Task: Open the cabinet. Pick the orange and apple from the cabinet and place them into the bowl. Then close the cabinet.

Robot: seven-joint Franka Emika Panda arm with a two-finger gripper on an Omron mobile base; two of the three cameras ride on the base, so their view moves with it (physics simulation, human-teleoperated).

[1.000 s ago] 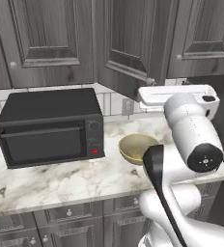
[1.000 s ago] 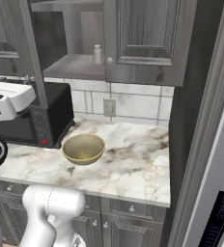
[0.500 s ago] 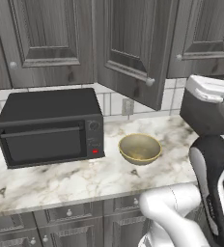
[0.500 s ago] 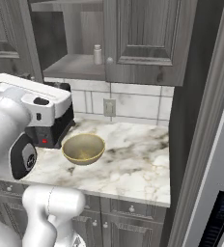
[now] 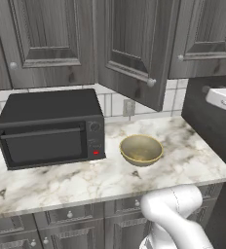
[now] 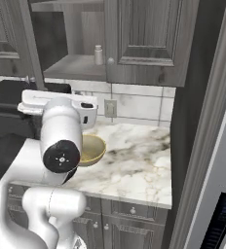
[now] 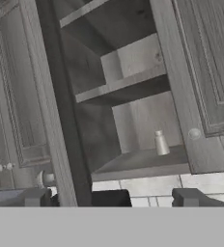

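The gripper point(image 7: 109, 198) is standing spread wide and empty, facing the cabinet point(image 7: 133, 96) — its left door point(image 7: 41, 96) is hanging open, its right door point(image 7: 201, 72) is shut. A small pale bottle point(image 7: 161, 143) is sitting on the lower shelf. The bowl point(image 5: 141, 149) is resting on the marble counter point(image 5: 85, 180) just beside the microwave point(image 5: 49, 127).

A: Arm pose?
B: Elbow was bent high, forearm raised; the hand point(image 7: 109, 198) pointed level and forward.
A: Fingers point(image 7: 36, 197)?
B: Spread wide apart, nothing seen between them.
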